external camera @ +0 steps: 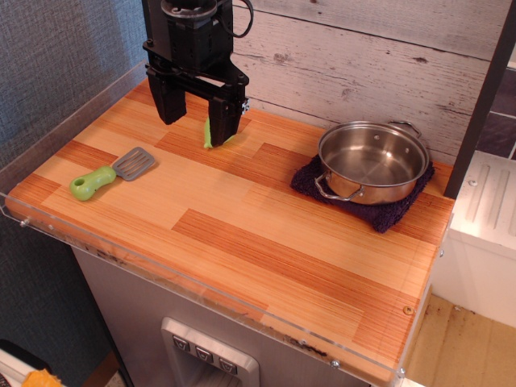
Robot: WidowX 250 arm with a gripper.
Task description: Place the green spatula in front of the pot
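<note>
**Spatula lies at the left end of the table, well apart from the pot; gripper spread and empty**

Work surface: a wooden table (242, 234) of striped light and reddish boards, edged by a clear plastic rim along its front and left sides. A grey plank wall stands behind it.

Gripper (196, 111): black, hanging over the rear left part of the table. Its two fingers are spread apart with open space between them and nothing is held. Whether the tips touch the wood cannot be told from this view.

The green spatula (111, 173): lying flat on the table near the left edge, forward and left of the gripper and clear of it. The lime-green handle points toward the front left corner; the grey slotted blade points toward the rear right.

The pot (372, 161): a shiny steel pot with two loop handles, upright and empty, at the right rear of the table. It sits on a dark blue cloth (379, 211) whose edges show around its base. Spatula and pot are well apart, with bare boards between them.

Other item: a light-green object (211, 135) sits on the table just behind the gripper's finger nearer the pot, partly hidden by it; its shape cannot be made out.
</note>
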